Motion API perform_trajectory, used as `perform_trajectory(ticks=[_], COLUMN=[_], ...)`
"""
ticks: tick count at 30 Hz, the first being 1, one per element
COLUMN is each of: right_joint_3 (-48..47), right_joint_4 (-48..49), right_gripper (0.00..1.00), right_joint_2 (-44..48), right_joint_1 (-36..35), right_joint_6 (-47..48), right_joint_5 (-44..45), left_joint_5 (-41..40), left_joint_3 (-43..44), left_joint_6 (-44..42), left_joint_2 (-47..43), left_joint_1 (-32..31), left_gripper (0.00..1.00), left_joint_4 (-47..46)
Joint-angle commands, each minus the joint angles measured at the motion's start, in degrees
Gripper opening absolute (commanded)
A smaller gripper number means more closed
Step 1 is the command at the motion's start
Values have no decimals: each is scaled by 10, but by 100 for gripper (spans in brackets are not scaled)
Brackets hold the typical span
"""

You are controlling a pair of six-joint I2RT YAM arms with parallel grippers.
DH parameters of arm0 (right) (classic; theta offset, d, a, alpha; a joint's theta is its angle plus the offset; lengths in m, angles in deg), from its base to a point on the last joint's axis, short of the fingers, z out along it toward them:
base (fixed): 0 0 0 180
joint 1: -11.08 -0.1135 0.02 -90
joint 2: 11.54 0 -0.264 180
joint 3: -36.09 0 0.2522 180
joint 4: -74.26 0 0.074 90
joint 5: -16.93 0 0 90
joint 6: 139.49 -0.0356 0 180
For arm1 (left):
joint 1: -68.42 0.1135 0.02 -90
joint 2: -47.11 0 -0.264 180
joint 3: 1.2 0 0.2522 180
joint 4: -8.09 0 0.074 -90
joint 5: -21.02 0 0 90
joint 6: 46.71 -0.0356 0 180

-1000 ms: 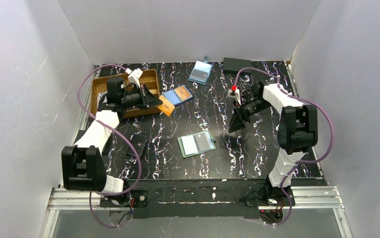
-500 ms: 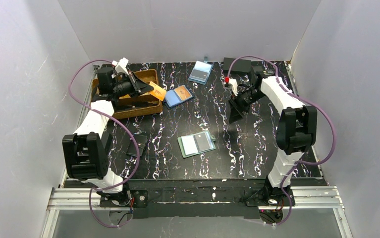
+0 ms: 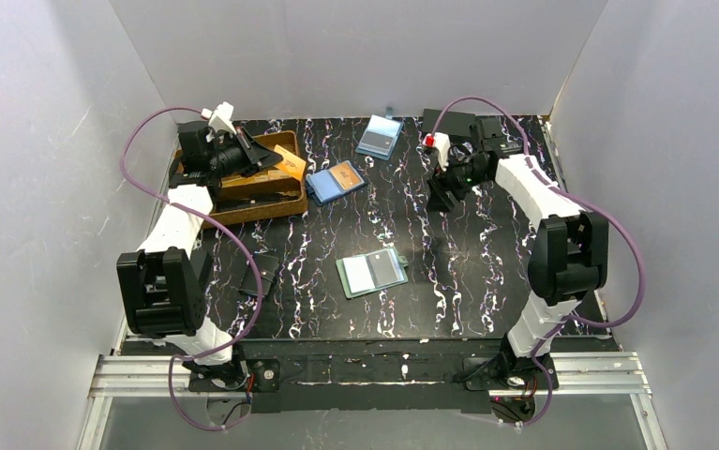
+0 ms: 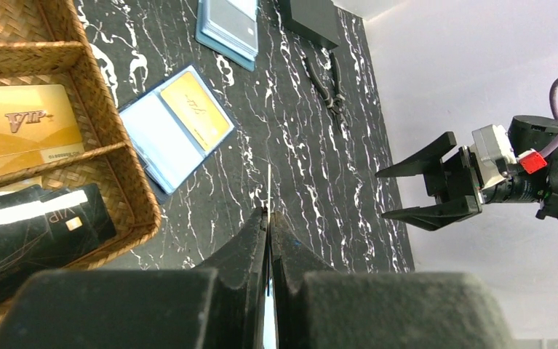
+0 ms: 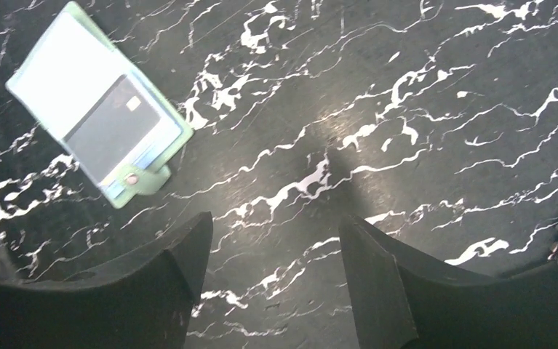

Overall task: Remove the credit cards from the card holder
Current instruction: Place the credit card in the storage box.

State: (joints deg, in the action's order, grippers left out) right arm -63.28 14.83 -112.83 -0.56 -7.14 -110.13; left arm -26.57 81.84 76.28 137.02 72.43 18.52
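Card holder: open at mid-table, cards inside, well apart from both arms. Left gripper: pinched on orange card above basket, probably to drop it there; its wrist view shows the card edge-on only. Right gripper: spread wide and empty, which its wrist view confirms.

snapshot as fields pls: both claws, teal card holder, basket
left claw: shut on orange card, held in the air at the basket's right edge
right claw: open, empty, above bare tabletop
card holder: lying open mid-table, dark card in it, untouched
basket: gold VIP card and black VIP card, in separate compartments
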Motion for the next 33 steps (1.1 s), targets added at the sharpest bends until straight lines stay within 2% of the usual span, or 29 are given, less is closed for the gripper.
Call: perform_trajectory(ticks=[1, 4, 7, 13, 25, 33], right_joint_3=[39, 39, 12, -53, -164, -185], right_joint_4=[192, 251, 270, 255, 224, 224], right_gripper=[74, 75, 75, 75, 75, 75], right_joint_2=[8, -12, -46, -102, -194, -212], right_joint_1=[-1, -5, -12, -26, -37, -41], right_joint_6=[-43, -55, -76, -90, -116, -135], right_joint_5=[-11, -7, 0, 7, 16, 22], left_joint_5=[-22, -30, -35, -37, -41, -49], left_joint_3=[9, 2, -9, -9, 58, 74], left_joint_6=[-19, -27, -22, -15, -4, 33], left_joint_2=[-12, -19, -21, -1, 104, 166], left_joint_1=[4, 10, 21, 39, 64, 72], left_gripper=[0, 0, 0, 0, 0, 0], left_joint_4=[1, 1, -2, -5, -11, -74])
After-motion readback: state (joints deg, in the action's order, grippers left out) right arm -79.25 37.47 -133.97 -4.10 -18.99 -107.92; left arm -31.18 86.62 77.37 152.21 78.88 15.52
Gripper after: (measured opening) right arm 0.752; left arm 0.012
